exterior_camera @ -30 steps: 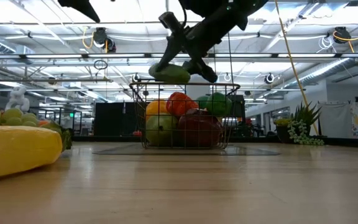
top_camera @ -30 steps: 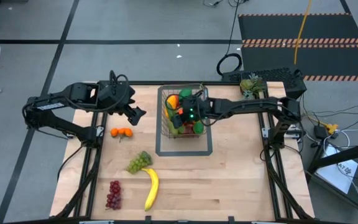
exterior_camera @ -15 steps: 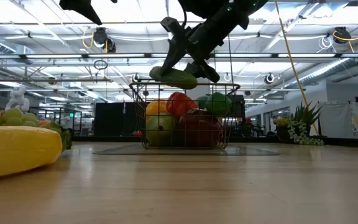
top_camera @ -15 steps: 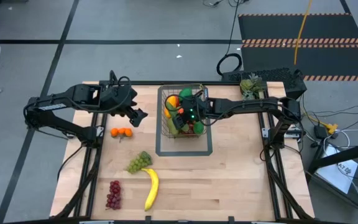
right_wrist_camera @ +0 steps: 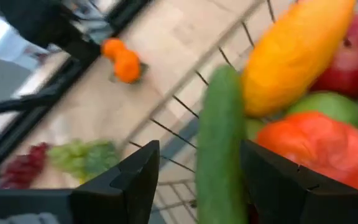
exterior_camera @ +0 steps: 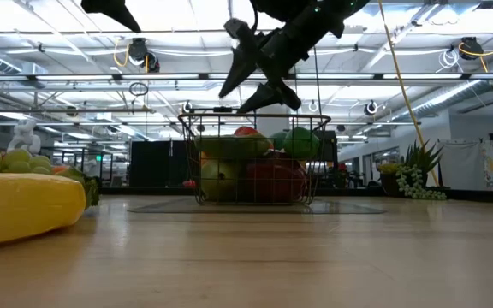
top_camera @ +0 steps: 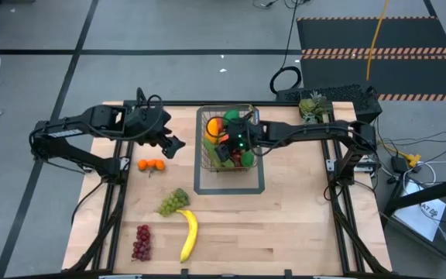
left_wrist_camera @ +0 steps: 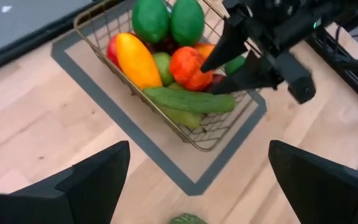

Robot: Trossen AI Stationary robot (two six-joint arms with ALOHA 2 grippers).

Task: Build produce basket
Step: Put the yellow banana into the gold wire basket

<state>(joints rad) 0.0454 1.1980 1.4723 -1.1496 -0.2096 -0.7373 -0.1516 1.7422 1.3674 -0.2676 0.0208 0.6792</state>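
From above, the right gripper (top_camera: 224,144) hangs over the basket (top_camera: 228,140), jaws apart, holding nothing; the left gripper (top_camera: 174,145) waits spread wide beside it. At table level, the cucumber (exterior_camera: 234,146) lies across the piled fruit. A banana (top_camera: 188,235), grapes (top_camera: 173,201) and oranges (top_camera: 152,164) remain on the table (top_camera: 300,217).

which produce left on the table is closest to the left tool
The small oranges, just below the open left tool; the green grapes, banana and red grapes lie farther toward the table's front.
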